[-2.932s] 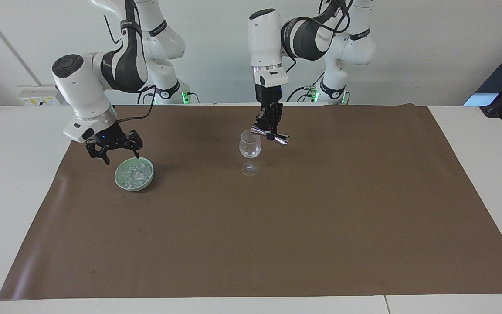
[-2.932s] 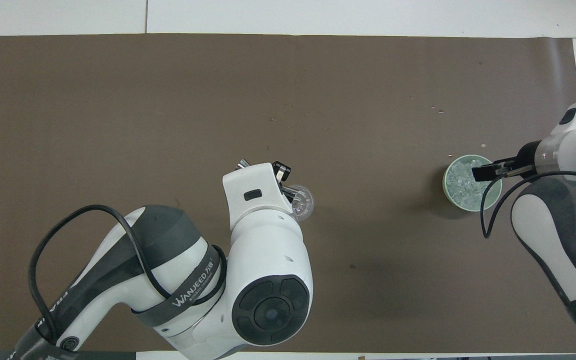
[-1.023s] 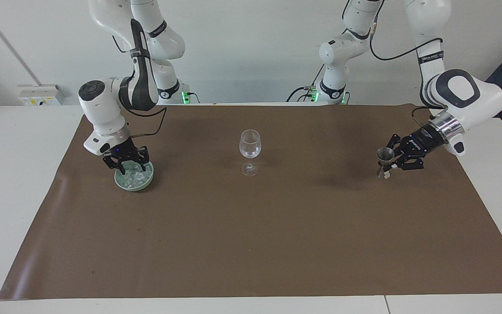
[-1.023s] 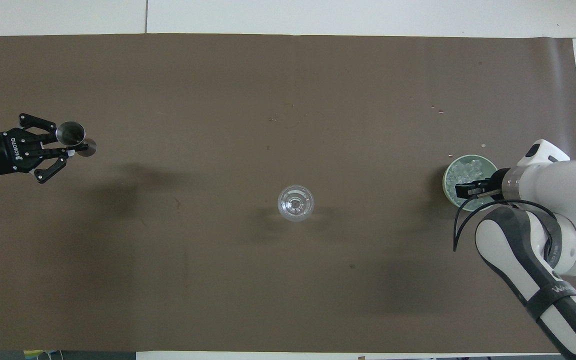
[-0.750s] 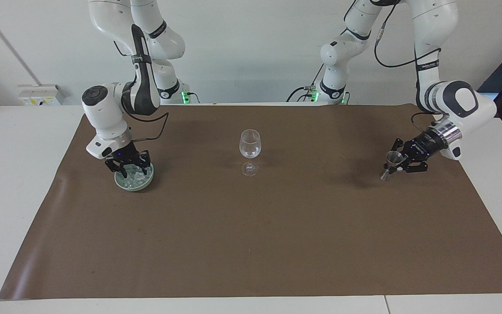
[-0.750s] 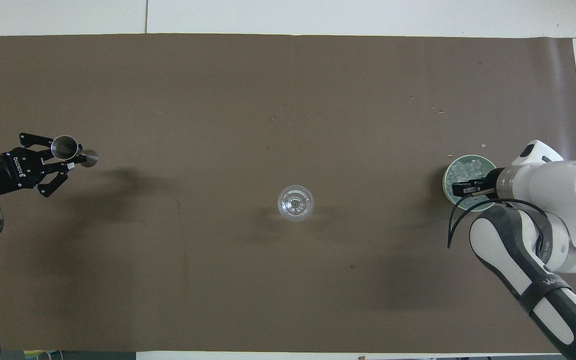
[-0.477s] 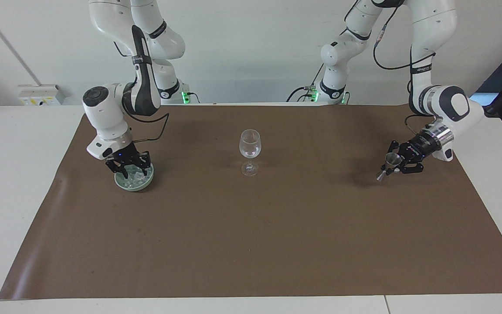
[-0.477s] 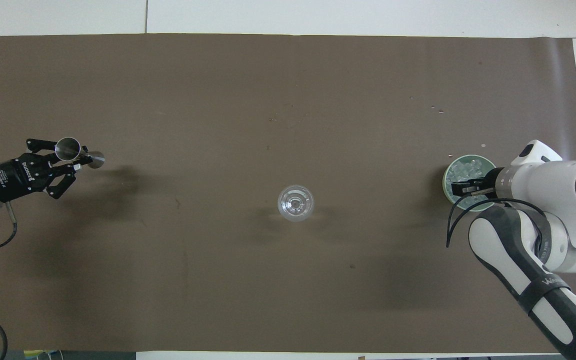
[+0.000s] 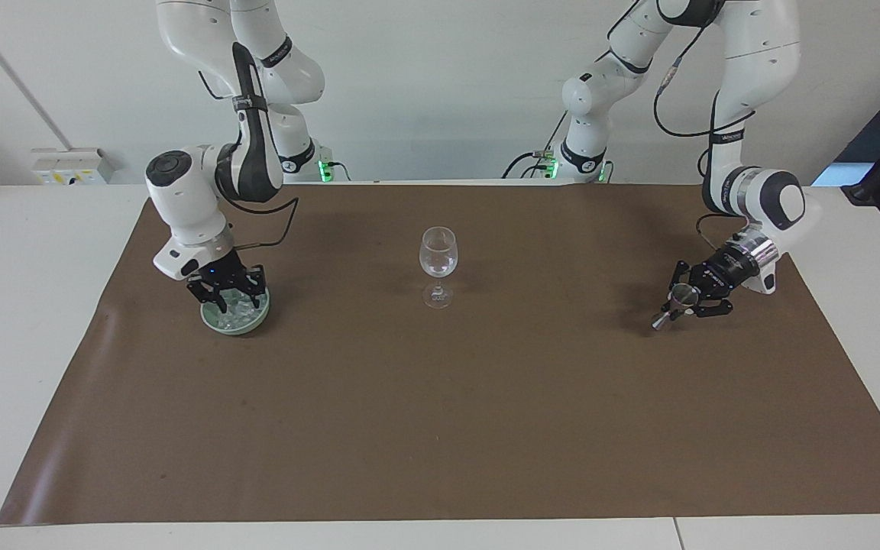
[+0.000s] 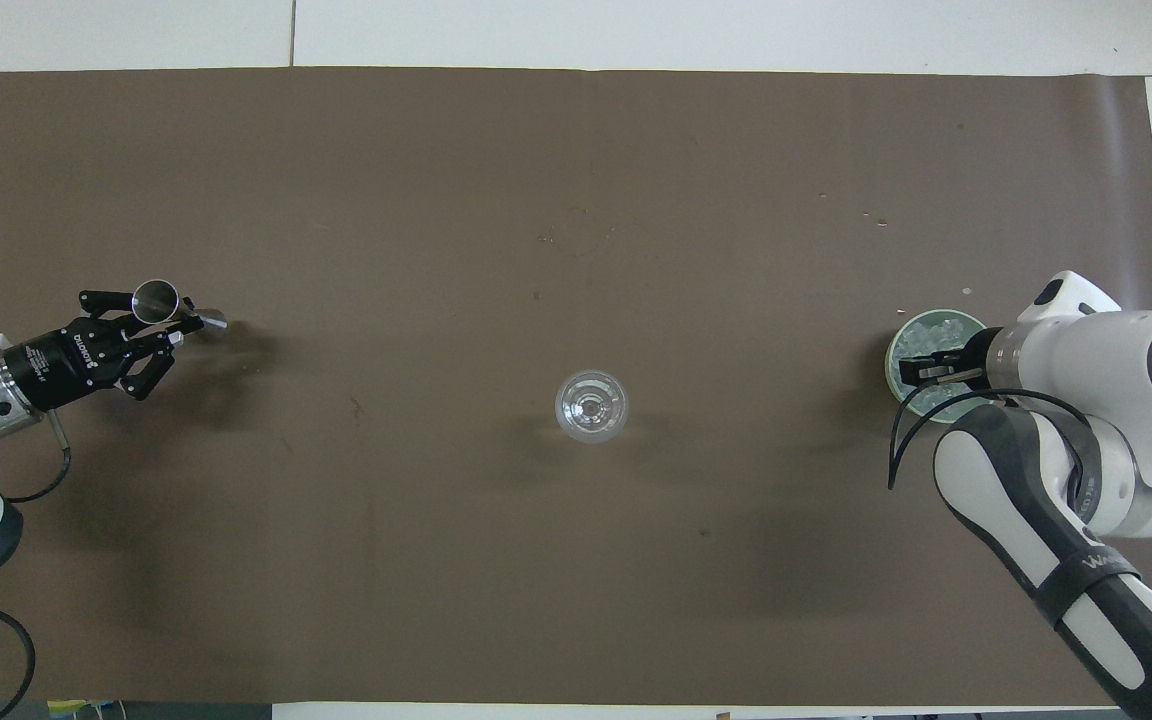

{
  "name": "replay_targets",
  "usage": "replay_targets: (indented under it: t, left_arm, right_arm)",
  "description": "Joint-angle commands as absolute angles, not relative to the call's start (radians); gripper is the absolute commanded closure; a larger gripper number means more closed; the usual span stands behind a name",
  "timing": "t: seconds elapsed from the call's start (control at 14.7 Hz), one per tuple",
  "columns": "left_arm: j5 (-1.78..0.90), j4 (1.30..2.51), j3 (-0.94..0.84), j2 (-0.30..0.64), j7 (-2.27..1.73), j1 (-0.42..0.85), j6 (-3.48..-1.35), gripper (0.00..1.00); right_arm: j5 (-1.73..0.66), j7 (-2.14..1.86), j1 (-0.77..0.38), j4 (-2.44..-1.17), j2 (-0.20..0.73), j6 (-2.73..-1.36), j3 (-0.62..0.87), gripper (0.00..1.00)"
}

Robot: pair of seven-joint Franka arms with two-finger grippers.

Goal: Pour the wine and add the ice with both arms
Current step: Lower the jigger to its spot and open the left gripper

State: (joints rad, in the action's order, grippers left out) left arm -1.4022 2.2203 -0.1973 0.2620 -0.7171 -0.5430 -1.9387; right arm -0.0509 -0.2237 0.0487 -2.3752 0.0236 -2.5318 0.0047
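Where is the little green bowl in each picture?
Facing view: the bowl sits on the mat at the right arm's end of the table, under the right gripper.
Overhead view: the bowl is at the picture's other edge, partly covered by that gripper.
Shared landmark: the glass stands mid-mat in both views.

Left end effector [image 9: 686, 299] low, clamped, tilted; right end effector [image 9: 228, 291] lowered, fingers spread.
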Motion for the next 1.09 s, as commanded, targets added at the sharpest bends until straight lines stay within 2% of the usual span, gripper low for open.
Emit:
replay_targets:
  t: [0.0, 0.48, 0.55, 0.61, 0.68, 1.02]
  left_arm:
    - [-1.431, 2.263, -0.206, 0.25, -0.664, -0.564, -1.959, 1.0]
    - [-1.437, 2.304, -0.204, 0.242, -0.627, -0.565, -1.988, 1.0]
    - [-1.437, 2.303, -0.204, 0.242, -0.627, -0.566, -1.983, 0.95]
    - [-1.436, 2.299, -0.204, 0.241, -0.629, -0.568, -1.976, 0.38]
    - [-1.431, 2.293, -0.203, 0.241, -0.629, -0.572, -1.967, 0.0]
    - [-1.318, 2.254, -0.196, 0.238, -0.626, -0.618, -1.933, 0.0]
  right_arm:
    - [-0.049, -0.186, 0.048, -2.359, 0.032, -2.516, 0.011, 0.39]
    - [-0.041, -0.186, 0.051, -2.367, 0.029, -2.514, 0.011, 0.39]
    - [-0.041, -0.187, 0.051, -2.368, 0.028, -2.514, 0.011, 0.42]
    - [-0.041, -0.187, 0.052, -2.37, 0.028, -2.514, 0.011, 0.42]
    - [-0.041, -0.187, 0.058, -2.37, 0.028, -2.513, 0.011, 0.42]
    - [-0.041, -0.195, 0.063, -2.372, 0.026, -2.511, 0.011, 0.53]
